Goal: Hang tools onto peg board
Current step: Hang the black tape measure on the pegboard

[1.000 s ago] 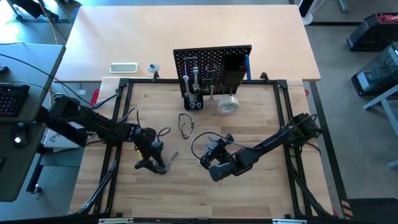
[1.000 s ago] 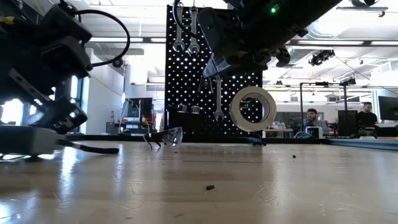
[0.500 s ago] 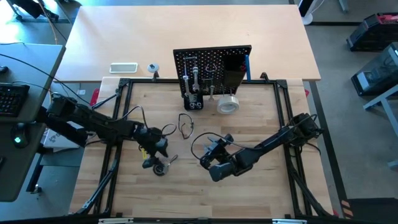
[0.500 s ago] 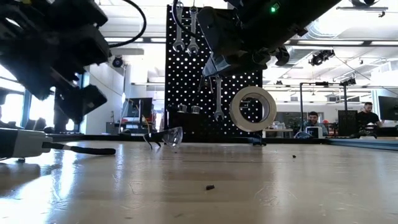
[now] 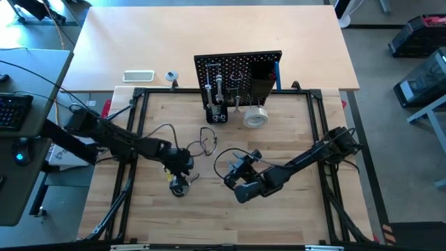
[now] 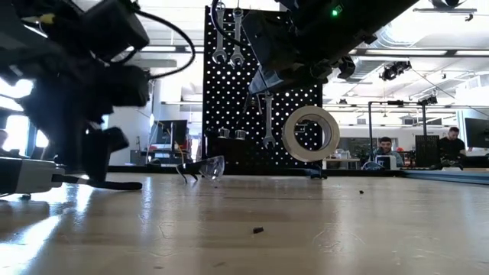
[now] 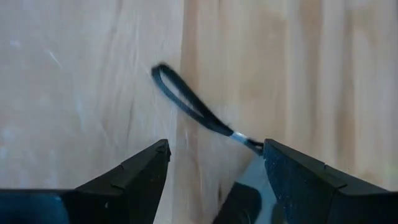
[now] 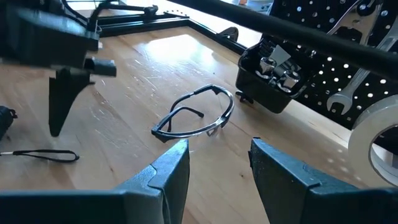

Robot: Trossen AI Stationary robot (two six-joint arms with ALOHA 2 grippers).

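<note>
1 peg board (image 5: 238, 75) at worktop's (image 5: 279, 216) far edge; 1 tape roll (image 5: 255, 116). Both grippers, left (image 5: 179, 183) & right (image 5: 242, 187), fingers apart, holding nothing.

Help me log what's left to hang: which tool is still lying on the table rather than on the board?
The tool with the black wrist loop, flat on the wood under the left gripper. The wrenches and tape roll already hang on the peg board.
</note>
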